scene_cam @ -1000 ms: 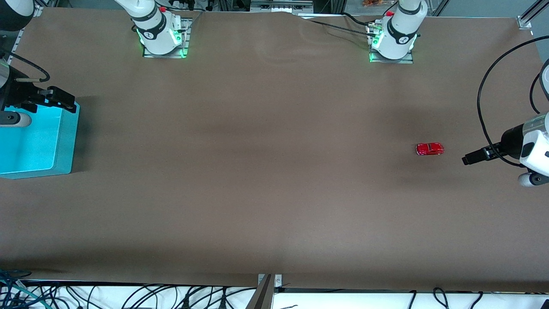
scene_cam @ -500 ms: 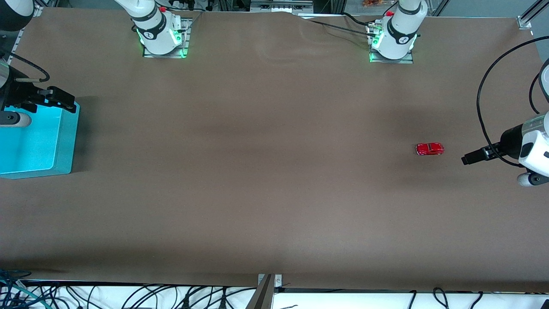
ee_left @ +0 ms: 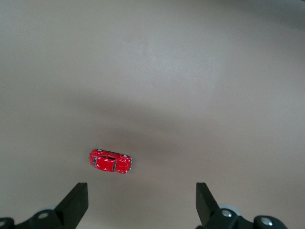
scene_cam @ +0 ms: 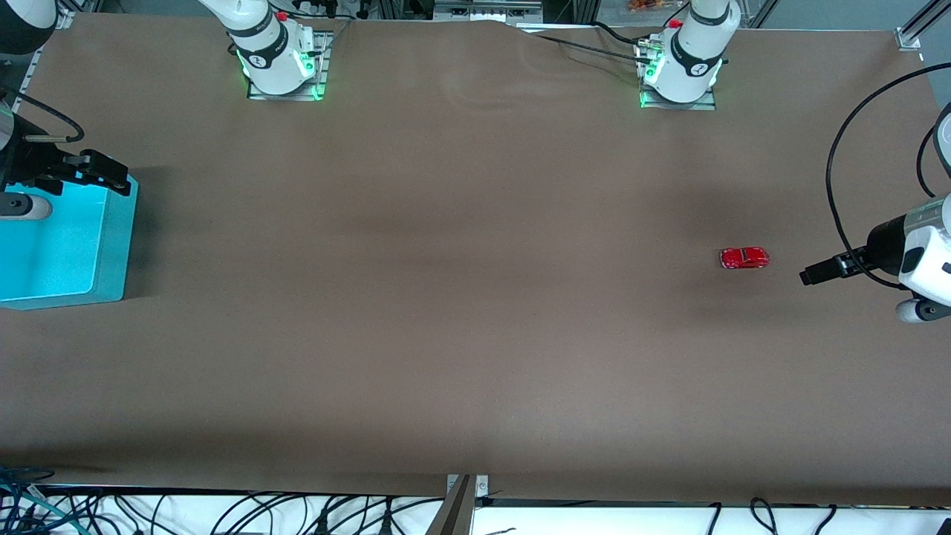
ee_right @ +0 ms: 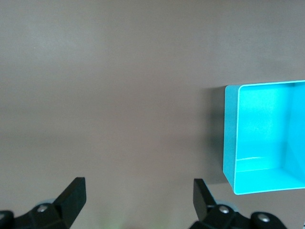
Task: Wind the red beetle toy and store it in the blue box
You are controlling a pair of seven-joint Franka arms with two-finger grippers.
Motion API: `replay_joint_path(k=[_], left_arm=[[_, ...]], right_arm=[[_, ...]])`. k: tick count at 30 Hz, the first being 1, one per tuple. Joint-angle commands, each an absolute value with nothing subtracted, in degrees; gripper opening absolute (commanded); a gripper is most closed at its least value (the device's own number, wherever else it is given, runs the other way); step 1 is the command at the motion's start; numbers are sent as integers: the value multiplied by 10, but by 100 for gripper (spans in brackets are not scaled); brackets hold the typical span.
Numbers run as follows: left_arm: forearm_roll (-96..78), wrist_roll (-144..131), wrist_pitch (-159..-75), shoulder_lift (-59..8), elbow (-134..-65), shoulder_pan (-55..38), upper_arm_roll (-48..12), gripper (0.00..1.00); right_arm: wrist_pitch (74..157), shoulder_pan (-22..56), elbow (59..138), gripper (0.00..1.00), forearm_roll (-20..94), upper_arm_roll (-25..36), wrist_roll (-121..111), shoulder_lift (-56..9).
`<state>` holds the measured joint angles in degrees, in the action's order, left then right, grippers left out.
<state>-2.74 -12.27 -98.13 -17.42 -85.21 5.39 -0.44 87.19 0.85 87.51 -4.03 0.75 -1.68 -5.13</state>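
1. Brown bench [scene_cam: 461, 297]; cables hang along its edge nearest the front camera
2. Left hand [ee_left: 142, 202] wide, over the bench, red beetle toy [scene_cam: 744, 258] on the surface just off its fingertips
3. Right hand [ee_right: 138, 202] wide, over blue box [scene_cam: 111, 245] rim

White rounded arms on green-lit bases [scene_cam: 677, 93] (black cables trailing) end in black-fingered hands.
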Motion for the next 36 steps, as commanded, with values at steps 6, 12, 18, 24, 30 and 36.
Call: replay_joint_path(k=[6,12,18,24,30,36], left_arm=[[-24,-120,-986,-162,-867,52,-2,100],[-27,-131,-986,-162,-867,52,-1,100],[-27,-224,-986,-171,-872,48,-1,100],[-27,-346,-981,-185,-882,54,0,100],[-21,-419,-981,-199,-887,54,1,100],[-20,-500,-982,-208,-894,55,19,100]], right_arm=[[867,4,859,100,-36,7,-28,-56],[867,4,859,100,-36,7,-27,-56],[867,4,858,100,-36,7,-28,-56],[867,4,858,100,-36,7,-28,-57],[867,4,858,100,-35,7,-28,-56],[867,4,858,100,-36,7,-28,-57]])
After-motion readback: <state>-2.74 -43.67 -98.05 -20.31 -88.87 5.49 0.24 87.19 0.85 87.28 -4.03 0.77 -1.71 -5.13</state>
